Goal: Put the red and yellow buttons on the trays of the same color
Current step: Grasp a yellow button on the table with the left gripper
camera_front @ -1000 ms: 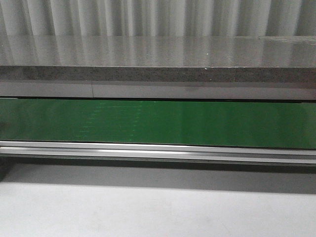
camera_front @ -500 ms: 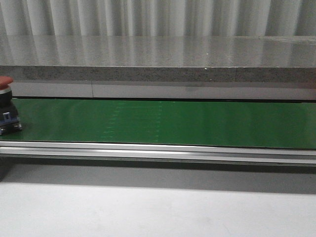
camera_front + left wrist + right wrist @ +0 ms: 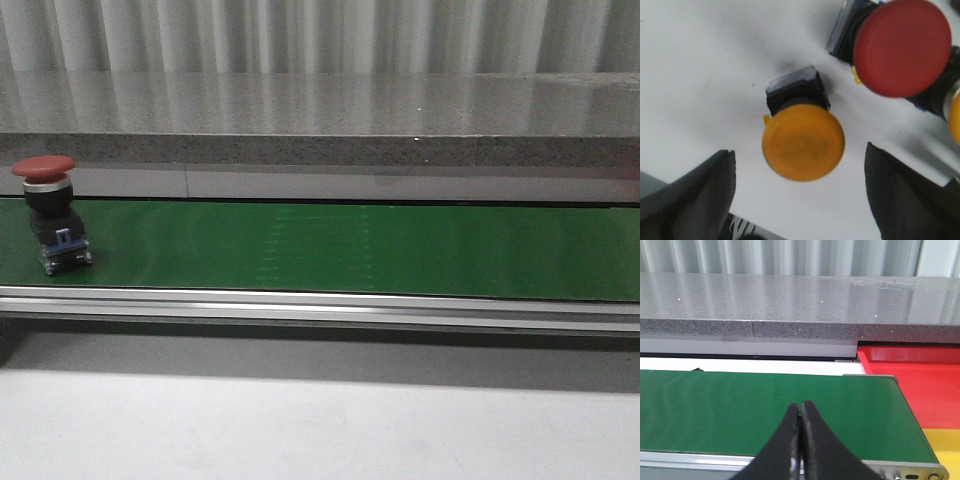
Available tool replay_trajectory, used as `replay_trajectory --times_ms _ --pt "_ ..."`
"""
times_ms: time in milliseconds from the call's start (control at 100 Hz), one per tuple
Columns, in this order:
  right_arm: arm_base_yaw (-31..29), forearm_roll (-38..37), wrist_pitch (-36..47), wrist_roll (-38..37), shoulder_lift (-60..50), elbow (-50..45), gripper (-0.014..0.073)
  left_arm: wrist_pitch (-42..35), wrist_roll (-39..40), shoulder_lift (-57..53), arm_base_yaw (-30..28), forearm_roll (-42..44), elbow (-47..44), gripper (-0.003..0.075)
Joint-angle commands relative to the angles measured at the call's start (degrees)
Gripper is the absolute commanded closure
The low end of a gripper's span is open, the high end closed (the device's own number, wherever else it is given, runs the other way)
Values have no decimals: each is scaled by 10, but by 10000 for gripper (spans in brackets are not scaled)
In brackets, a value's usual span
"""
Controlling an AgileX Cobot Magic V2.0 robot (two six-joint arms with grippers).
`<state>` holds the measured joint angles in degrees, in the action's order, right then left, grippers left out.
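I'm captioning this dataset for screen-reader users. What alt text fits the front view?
A red mushroom-head push button with a black body stands upright at the far left of a long green conveyor belt. A grey speckled stone ledge runs behind the belt, a silver metal rail along its front edge. No pincer shows.

A green belt (image 3: 350, 250) runs across the front view, with a metal rail (image 3: 320, 308) along its near edge. Behind it stands a grey speckled counter (image 3: 320, 120), backed by what looks like a ribbed wall (image 3: 320, 35). A white surface (image 3: 320, 430) lies nearest.
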<state>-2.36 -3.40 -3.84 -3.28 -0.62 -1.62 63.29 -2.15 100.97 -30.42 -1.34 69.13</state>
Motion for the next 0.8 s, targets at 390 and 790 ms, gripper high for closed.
replay_trajectory --times_ms 390,790 --pt "-4 0 47 1 -9 12 659 -43 6 -16 -2 -4 15 463" --pt "-4 0 47 1 -9 12 659 -35 6 -59 -2 -2 15 566"
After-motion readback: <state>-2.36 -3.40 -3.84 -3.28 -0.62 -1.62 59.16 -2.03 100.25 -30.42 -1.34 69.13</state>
